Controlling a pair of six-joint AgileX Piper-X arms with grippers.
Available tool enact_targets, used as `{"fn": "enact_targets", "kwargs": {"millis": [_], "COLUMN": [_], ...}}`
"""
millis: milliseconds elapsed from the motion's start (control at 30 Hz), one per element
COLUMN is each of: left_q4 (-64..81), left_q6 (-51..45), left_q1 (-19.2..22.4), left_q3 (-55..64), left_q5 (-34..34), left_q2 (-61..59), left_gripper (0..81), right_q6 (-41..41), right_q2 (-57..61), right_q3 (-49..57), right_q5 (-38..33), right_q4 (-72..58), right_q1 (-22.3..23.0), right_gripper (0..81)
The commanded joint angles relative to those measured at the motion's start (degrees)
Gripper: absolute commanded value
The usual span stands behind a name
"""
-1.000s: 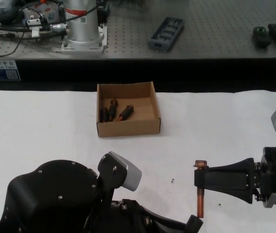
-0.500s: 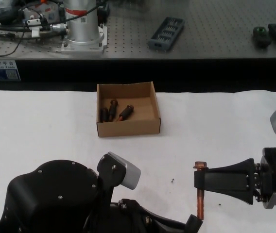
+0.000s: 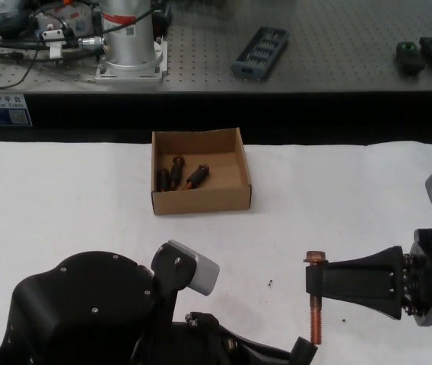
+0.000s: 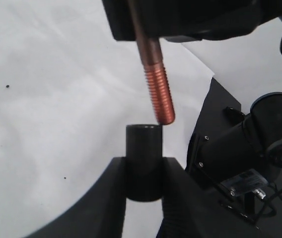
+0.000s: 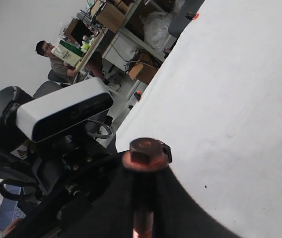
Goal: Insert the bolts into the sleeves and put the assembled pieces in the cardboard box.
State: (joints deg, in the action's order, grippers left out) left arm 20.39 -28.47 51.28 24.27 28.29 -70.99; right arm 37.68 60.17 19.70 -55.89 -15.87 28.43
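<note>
We see the white table spanning the high view, with the left arm bulking dark in the lower left corner. The cardboard box sits open just above centre, well apart from both arms. From the right edge, low in the frame, the right tool reaches in, closed on a copper bolt just under its head, so that the bolt hangs upright with its thread down. The left tool is clamped on a black sleeve, upright, mouth open. The bolt's tip is at the rim of that mouth; we cannot tell if they touch. Three dark assembled pieces lie in the box.
</note>
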Motion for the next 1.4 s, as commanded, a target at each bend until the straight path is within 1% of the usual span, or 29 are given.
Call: {"fn": "enact_targets", "kwargs": {"millis": [0, 267, 433, 567, 700, 767, 1133, 1367], "left_q4": [4.2, 6.4, 6.6, 3.2, -1.2, -1.4, -0.3, 5.0], "left_q6": [-2.0, -4.0, -3.5, 0.6, 7.1, 8.1, 7.4, 5.4], "left_q1": [0.1, 0.1, 0.1, 0.1, 0.1, 0.1, 0.1, 0.1], "left_q3": [0.3, 0.3, 0.3, 0.3, 0.3, 0.3, 0.3, 0.3], "left_q5": [-1.1, -0.9, 2.9, 4.2, 6.1, 7.4, 5.3, 4.9], "left_q2": [0.0, 0.0, 0.0, 0.0, 0.0, 0.0, 0.0, 0.0], "left_gripper": [12.5, 12.5, 12.5, 12.5, 12.5, 12.5, 12.5, 12.5], "right_q6": [0.0, 0.0, 0.0, 0.0, 0.0, 0.0, 0.0, 0.0], "right_q2": [-0.6, -0.6, -0.6, -0.6, -0.6, -0.6, -0.6, -0.6], "right_q3": [-0.3, -2.3, -2.3, -2.1, -2.1, -2.1, -2.1, -2.1], "right_q5": [-1.6, -1.6, -1.6, -1.6, -1.6, -1.6, -1.6, -1.6], "right_q4": [-0.4, -0.3, -0.6, -2.1, -2.5, -2.5, -2.5, -2.5], "right_q1": [-0.3, -0.3, -0.3, -0.3, -0.4, -0.4, -0.4, -0.4], "right_gripper": [1.9, 1.9, 1.9, 1.9, 1.9, 1.9, 1.9, 1.9]}}
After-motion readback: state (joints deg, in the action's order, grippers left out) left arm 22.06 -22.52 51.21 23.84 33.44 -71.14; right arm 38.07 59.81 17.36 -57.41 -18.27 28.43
